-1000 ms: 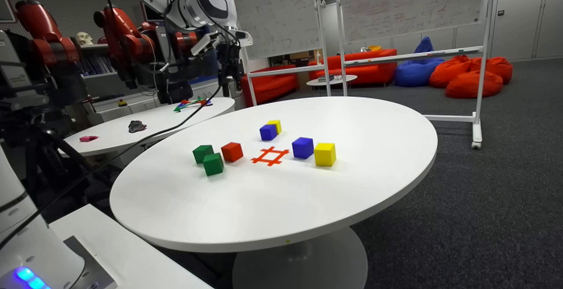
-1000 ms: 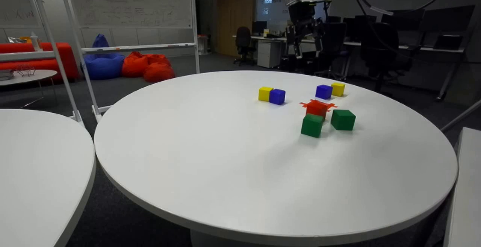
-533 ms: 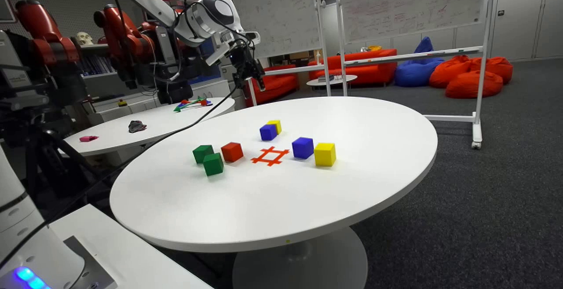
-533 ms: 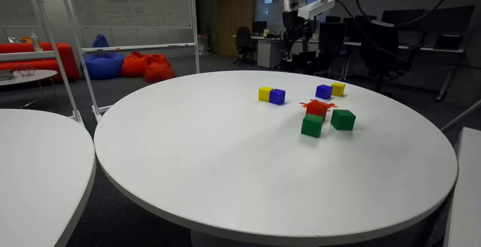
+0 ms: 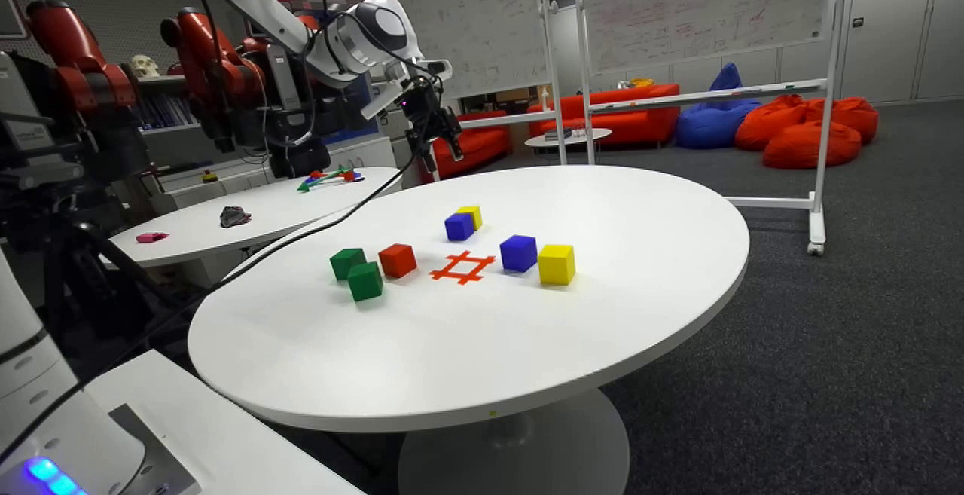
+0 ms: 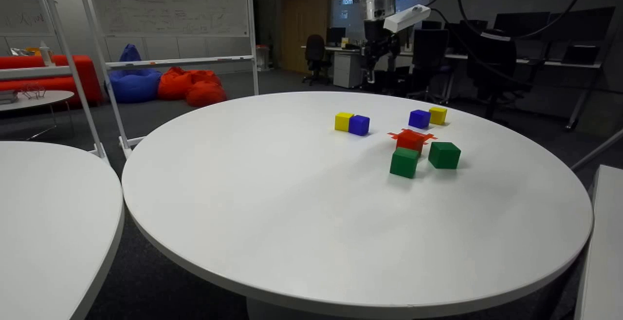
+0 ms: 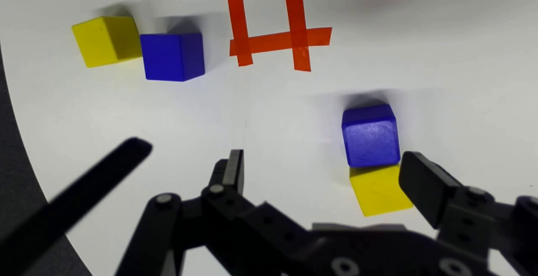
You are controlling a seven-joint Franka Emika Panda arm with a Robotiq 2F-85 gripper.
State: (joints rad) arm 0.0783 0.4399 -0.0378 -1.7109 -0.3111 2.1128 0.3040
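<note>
Wide-open hand (image 7: 323, 162), gripping nothing, hanging well above the tabletop (image 6: 292, 213) in both exterior views, apart from every cube. Nearest, in the wrist view: blue cube (image 7: 372, 139), with yellow cube (image 7: 380, 190) just beside it, perhaps touching, and partly hidden behind the hand. Toward the tabletop's edge: second blue cube (image 7: 164, 57) and second yellow cube (image 7: 96, 43), side by side; contact there hard to tell. Flat on the tabletop: red tape square (image 7: 269, 43); in an exterior view, between second blue cube and red cube (image 5: 398, 261). Beside red cube: green cube (image 5: 365, 281) and other green cube (image 5: 347, 263), close together.

Progress, judging by the layout: no grasp made at this moment; all seven cubes resting on the tabletop, none lifted. Closing on a cube and raising it, both undone.
</note>
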